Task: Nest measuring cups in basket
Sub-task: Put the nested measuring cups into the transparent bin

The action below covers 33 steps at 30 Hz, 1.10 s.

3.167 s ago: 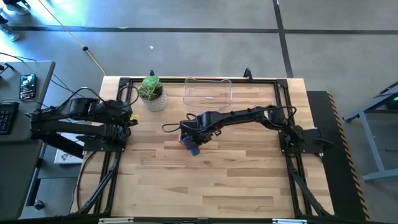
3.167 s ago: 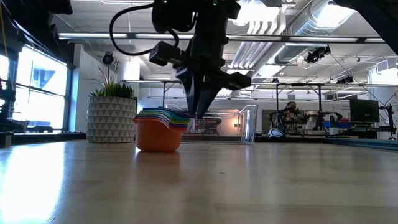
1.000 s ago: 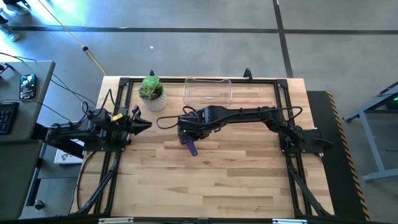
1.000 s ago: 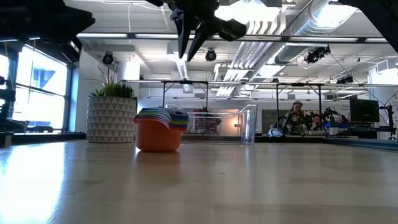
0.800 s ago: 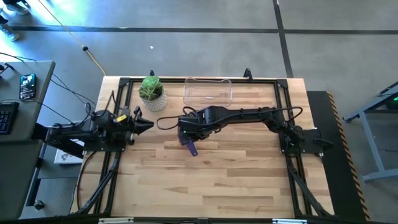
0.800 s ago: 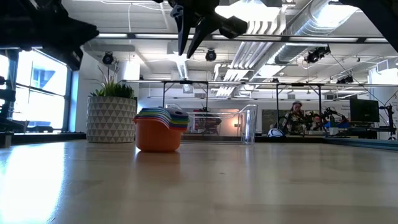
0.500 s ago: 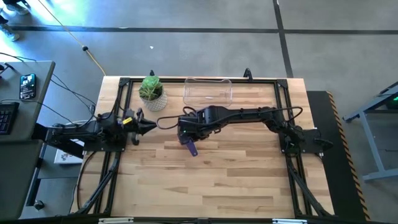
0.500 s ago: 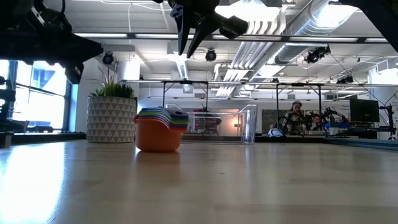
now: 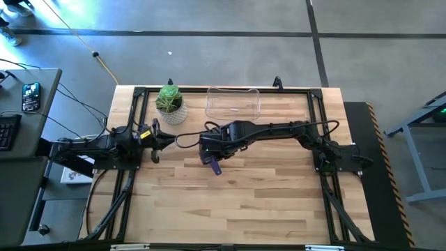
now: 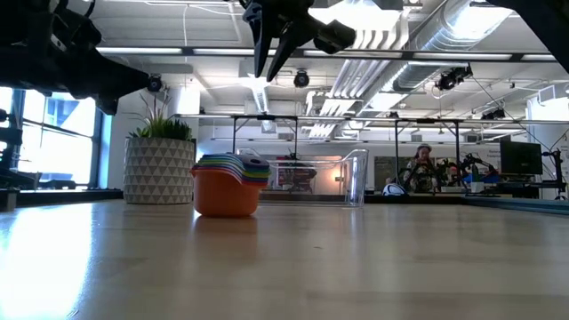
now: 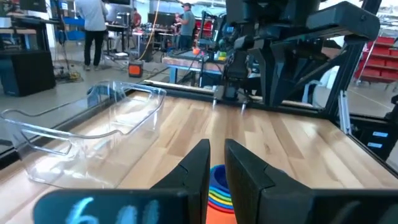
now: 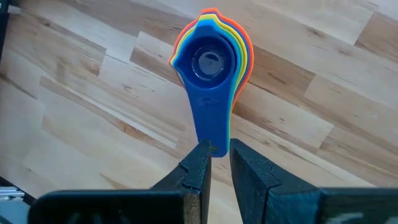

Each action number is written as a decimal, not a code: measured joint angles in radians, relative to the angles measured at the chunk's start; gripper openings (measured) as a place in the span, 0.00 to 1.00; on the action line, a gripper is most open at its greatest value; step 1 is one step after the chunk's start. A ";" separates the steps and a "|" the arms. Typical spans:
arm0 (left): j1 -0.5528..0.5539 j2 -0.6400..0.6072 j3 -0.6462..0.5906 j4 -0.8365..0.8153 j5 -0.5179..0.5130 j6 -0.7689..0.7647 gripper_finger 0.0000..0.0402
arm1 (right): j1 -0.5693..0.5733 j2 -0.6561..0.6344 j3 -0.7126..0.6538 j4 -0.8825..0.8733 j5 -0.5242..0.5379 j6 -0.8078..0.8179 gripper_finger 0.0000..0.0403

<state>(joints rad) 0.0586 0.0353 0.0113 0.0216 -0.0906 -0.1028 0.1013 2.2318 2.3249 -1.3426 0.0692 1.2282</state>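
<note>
Done stacking the measuring cups (image 12: 211,62) on the table (image 9: 244,202) near the basket (image 9: 208,104) but not in it, with the right gripper (image 12: 214,149) above and the left gripper (image 11: 216,149) beside, both pinched nearly together and empty, so next probably need to grab the stack and carry it into the basket.

An overhead camera looks straight down on the whole table (image 9: 230,202), a table-height camera looks level across it into the room, and both wrist cameras look closely past their own fingers at the nested measuring cups (image 12: 212,62), which all four views share.
</note>
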 joint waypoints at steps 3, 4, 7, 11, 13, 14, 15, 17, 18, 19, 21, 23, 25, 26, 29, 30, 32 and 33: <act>0.000 0.001 0.000 0.000 0.000 0.001 0.09 | 0.000 0.000 0.000 0.000 0.000 -0.024 0.13; 0.000 0.001 0.000 0.000 0.000 0.001 0.09 | 0.000 0.000 0.000 0.001 0.000 -0.035 0.13; 0.000 0.001 0.000 0.000 0.000 0.001 0.09 | 0.000 0.000 -0.001 0.003 -0.005 -0.059 0.13; 0.000 0.001 0.000 0.000 0.000 0.001 0.09 | 0.000 0.000 -0.001 0.023 -0.027 -0.101 0.13; 0.000 0.001 0.000 0.000 0.001 0.002 0.09 | 0.000 0.000 -0.001 0.039 -0.027 -0.120 0.13; 0.000 0.001 0.000 0.000 0.001 0.002 0.09 | 0.000 0.000 -0.001 0.043 -0.027 -0.132 0.13; 0.000 0.001 0.000 0.000 0.001 0.002 0.09 | -0.001 0.000 -0.001 0.047 -0.027 -0.145 0.13; 0.000 0.001 0.000 0.000 0.001 0.002 0.09 | -0.004 0.000 -0.001 0.062 -0.027 -0.178 0.13; 0.000 0.001 0.000 0.000 0.001 0.002 0.09 | -0.006 0.000 -0.001 0.069 -0.027 -0.193 0.13; 0.000 0.001 0.000 0.000 0.001 0.002 0.09 | -0.008 0.000 -0.001 0.075 -0.028 -0.208 0.13; 0.000 0.001 0.000 0.000 0.002 0.002 0.09 | -0.010 0.000 -0.001 0.091 -0.027 -0.238 0.13; 0.000 0.001 0.000 0.000 0.002 0.002 0.09 | -0.010 0.000 -0.001 0.097 -0.025 -0.269 0.13; 0.000 0.001 0.000 0.000 0.002 0.002 0.09 | -0.011 0.000 -0.001 0.099 -0.015 -0.299 0.13; 0.000 0.001 0.000 0.000 0.002 0.002 0.09 | -0.010 0.000 -0.001 0.098 -0.011 -0.313 0.13; 0.000 0.001 0.001 0.000 0.002 0.002 0.09 | -0.010 0.000 -0.001 0.098 0.002 -0.348 0.13; 0.000 0.001 0.001 0.000 0.002 0.002 0.09 | -0.010 0.000 -0.001 0.099 0.002 -0.358 0.13; 0.000 0.001 0.001 0.000 0.002 0.002 0.09 | -0.010 0.000 -0.001 0.098 0.002 -0.378 0.13; 0.000 0.001 0.001 0.000 0.002 0.002 0.09 | -0.010 0.000 -0.001 0.098 0.002 -0.384 0.13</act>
<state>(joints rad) 0.0586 0.0364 0.0120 0.0216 -0.0891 -0.1009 0.0914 2.2318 2.3238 -1.2445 0.0712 0.8445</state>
